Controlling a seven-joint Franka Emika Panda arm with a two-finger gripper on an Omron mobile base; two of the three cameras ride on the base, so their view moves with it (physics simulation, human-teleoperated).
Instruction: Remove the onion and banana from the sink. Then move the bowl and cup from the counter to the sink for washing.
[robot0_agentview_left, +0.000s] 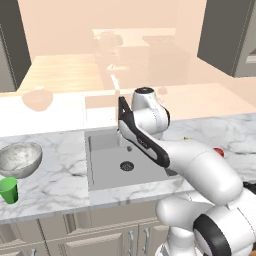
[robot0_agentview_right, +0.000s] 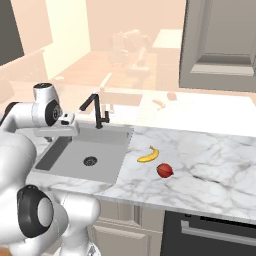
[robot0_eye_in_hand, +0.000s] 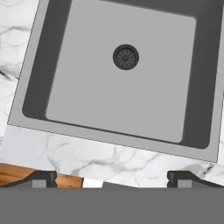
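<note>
My gripper (robot0_eye_in_hand: 113, 179) hangs open over the grey sink (robot0_eye_in_hand: 118, 94), its two dark fingertips (robot0_eye_in_hand: 43, 178) wide apart with nothing between them. In the right base view the gripper (robot0_agentview_right: 57, 133) sits above the basin's back left corner. The basin holds nothing; its round drain (robot0_eye_in_hand: 126, 57) is bare. The yellow banana (robot0_agentview_right: 148, 155) and the red onion (robot0_agentview_right: 165, 170) lie on the marble counter (robot0_agentview_right: 215, 155) to the right of the sink. Left of the sink stand the speckled grey bowl (robot0_agentview_left: 19, 159) and, in front of it, the green cup (robot0_agentview_left: 8, 190).
A black faucet (robot0_agentview_right: 97, 112) rises behind the sink. A grey wall cabinet (robot0_agentview_right: 220, 45) hangs above the right counter. Beige cabinet doors (robot0_agentview_left: 100, 235) run below the counter, and a dark appliance front (robot0_agentview_right: 215, 230) sits under its right part. My own arm hides the sink's right edge in the left base view.
</note>
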